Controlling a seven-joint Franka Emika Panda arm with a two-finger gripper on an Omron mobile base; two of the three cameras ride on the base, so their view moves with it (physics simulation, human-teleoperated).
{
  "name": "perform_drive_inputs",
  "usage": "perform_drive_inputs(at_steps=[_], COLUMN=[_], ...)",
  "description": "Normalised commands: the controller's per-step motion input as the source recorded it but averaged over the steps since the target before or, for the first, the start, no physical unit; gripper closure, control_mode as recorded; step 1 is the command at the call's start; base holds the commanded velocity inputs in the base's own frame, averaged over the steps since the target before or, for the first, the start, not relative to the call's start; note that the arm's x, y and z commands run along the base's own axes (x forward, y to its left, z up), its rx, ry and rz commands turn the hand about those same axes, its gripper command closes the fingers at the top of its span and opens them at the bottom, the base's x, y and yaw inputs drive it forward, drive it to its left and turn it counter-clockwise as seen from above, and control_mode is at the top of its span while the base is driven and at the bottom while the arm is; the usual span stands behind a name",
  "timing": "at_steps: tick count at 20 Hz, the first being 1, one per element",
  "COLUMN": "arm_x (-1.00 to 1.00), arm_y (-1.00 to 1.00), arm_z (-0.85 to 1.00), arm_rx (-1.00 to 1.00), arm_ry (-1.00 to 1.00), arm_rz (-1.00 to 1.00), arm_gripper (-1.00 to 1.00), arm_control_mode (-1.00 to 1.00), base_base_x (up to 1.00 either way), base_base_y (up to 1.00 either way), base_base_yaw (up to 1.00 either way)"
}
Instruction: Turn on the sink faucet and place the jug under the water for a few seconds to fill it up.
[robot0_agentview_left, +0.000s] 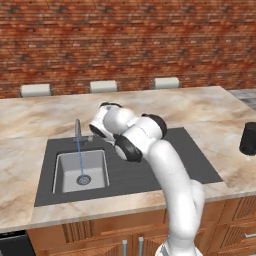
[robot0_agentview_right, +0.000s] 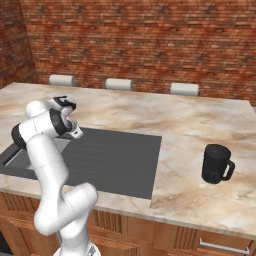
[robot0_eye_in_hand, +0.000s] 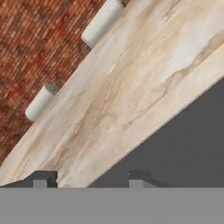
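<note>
The sink faucet (robot0_agentview_left: 77, 129) stands at the back rim of the sink (robot0_agentview_left: 165, 160), and a thin blue stream of water (robot0_agentview_left: 80, 160) runs from it into the light grey basin (robot0_agentview_left: 62, 172). The glossy black jug (robot0_agentview_right: 216, 164) stands upright on the counter, far right of the sink, handle to the right, untouched. My gripper (robot0_eye_in_hand: 87, 183) hovers over the sink's back edge just right of the faucet. Its two fingertips stand apart with nothing between them: open. In the left base view my own arm covers the fingers.
The marble counter (robot0_agentview_left: 45, 117) runs wide around the sink, with a brick wall behind. Three white chair backs (robot0_agentview_left: 103, 86) line its far edge. Wooden cabinet fronts (robot0_agentview_right: 220, 240) lie below the front edge.
</note>
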Motion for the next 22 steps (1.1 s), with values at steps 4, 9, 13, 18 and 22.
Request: perform_drive_inputs(at_steps=[4, 9, 13, 18, 22], arm_x=[-0.59, -0.43, -0.45, -0.73, -1.0], arm_y=[-0.58, -0.57, -0.61, -0.65, -0.64], arm_z=[0.41, 1.0, 1.0, 1.0, 0.71], arm_rx=[0.2, 0.09, 0.02, 0.01, 0.0], arm_ry=[0.02, 0.01, 0.01, 0.0, 0.0], arm_rz=[-0.1, -0.02, 0.0, 0.0, 0.0], arm_gripper=[-1.0, -1.0, -1.0, -1.0, -1.0], arm_control_mode=[-1.0, -1.0, -1.0, -1.0, -1.0], base_base_x=[0.0, 0.0, 0.0, 0.0, 0.0], base_base_y=[0.0, 0.0, 0.0, 0.0, 0.0], base_base_yaw=[0.0, 0.0, 0.0, 0.0, 0.0])
